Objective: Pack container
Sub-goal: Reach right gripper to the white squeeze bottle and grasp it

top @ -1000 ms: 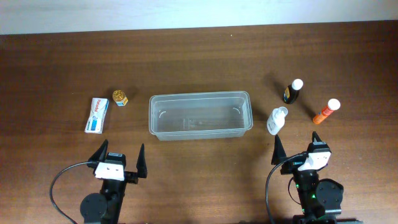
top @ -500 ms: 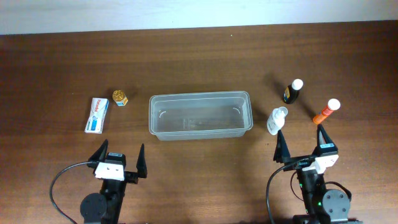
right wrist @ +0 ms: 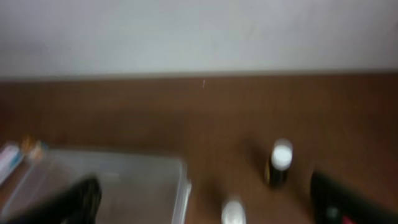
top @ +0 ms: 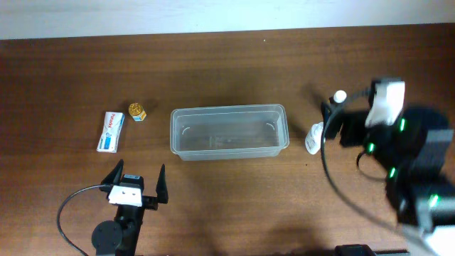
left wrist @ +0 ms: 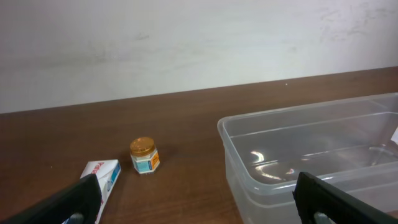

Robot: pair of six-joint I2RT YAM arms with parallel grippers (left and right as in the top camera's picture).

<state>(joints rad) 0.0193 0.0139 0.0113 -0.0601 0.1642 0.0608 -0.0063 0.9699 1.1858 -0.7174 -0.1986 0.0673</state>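
The clear container (top: 227, 109) stands empty in the middle of the table, also seen in the left wrist view (left wrist: 280, 112) and, blurred, in the right wrist view (right wrist: 112, 177). My left gripper (top: 135, 183) rests open near the front edge, left of the tub (left wrist: 199, 213). My right arm (top: 386, 99) is lifted and blurred over the right side; its gripper (right wrist: 208, 210) is open and empty. A dark bottle with a white cap (top: 340, 95) (right wrist: 278, 163) and a pale bottle (top: 313, 139) (right wrist: 233, 211) stand right of the tub.
A white and blue box (top: 110, 131) (left wrist: 102, 177) and a small gold-lidded jar (top: 137, 111) (left wrist: 144, 155) lie left of the tub. A pale wall runs along the table's far edge. The raised right arm hides part of the right side of the table.
My right arm has risen from the front edge and swung toward the bottles, now covering the orange bottle. The left arm and all objects are where they were.
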